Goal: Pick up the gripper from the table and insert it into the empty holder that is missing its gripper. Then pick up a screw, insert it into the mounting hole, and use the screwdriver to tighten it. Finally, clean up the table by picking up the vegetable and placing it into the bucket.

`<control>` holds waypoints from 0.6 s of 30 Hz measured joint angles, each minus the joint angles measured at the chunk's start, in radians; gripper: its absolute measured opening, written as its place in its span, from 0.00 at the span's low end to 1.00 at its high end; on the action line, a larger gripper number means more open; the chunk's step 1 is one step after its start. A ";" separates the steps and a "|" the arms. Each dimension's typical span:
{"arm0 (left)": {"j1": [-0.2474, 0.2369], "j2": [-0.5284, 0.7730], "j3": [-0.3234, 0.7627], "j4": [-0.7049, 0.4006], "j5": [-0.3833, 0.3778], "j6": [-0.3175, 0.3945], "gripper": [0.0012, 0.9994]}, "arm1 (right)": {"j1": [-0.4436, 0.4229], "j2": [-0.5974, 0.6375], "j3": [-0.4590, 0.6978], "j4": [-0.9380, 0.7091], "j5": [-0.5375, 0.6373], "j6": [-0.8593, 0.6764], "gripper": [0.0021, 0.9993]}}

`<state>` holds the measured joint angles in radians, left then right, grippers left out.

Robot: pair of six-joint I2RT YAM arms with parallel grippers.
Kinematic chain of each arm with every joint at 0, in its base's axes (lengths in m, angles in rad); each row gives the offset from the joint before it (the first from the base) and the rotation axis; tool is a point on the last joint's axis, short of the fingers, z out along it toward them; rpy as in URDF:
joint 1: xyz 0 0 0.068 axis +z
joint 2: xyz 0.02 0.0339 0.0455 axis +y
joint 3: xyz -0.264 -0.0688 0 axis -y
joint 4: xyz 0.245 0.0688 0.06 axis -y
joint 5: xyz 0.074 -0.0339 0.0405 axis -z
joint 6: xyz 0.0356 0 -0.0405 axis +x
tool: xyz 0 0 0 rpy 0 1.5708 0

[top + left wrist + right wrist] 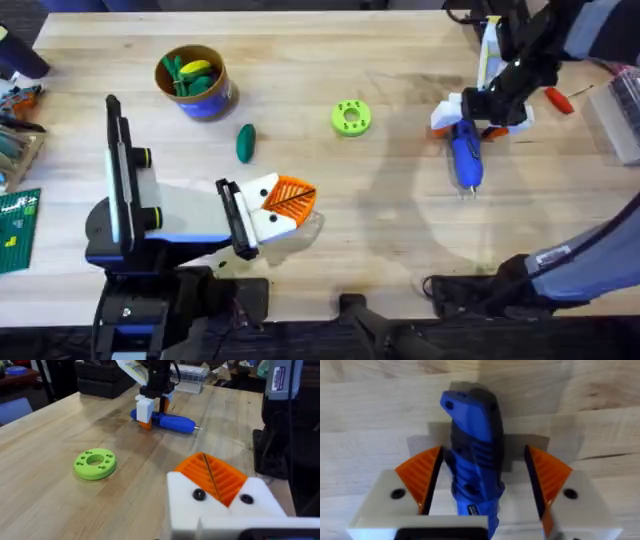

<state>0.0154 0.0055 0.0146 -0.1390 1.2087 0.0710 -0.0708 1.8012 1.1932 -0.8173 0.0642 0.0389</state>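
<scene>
The blue screwdriver (466,158) lies at the right of the table. My right gripper (478,112) is lowered over its rear end, open, with the body (472,420) between the orange pads and a gap on one side. My left gripper (295,195) rests low at the front centre and is shut, its two orange ribbed pads (220,477) pressed together in their white holders (185,502), each showing a dark screw head. The dark green vegetable (246,142) lies on the wood just ahead of it. The bucket (212,100) stands at the back left. A loose gripper piece is out of view.
A lime-green disc (351,117) sits mid-table between the two arms. A red-handled tool (558,99) lies at the far right near a clear box (625,120). The bucket holds green and yellow toys. Clutter lines the left edge (15,150).
</scene>
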 joint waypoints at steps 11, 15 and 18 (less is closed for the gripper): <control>0.000 0.000 0.000 0.000 0.000 0.000 0.02 | -0.001 -0.005 -0.007 0.019 -0.001 0.006 0.69; 0.000 0.000 0.000 0.000 0.000 0.000 0.02 | -0.004 -0.005 -0.011 0.035 0.015 0.005 0.12; 0.000 0.000 0.000 0.000 0.000 0.000 0.02 | -0.006 -0.005 -0.015 0.038 0.018 0.010 0.03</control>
<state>0.0154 0.0055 0.0146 -0.1390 1.2087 0.0708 -0.0769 1.7966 1.1786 -0.7788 0.0818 0.0493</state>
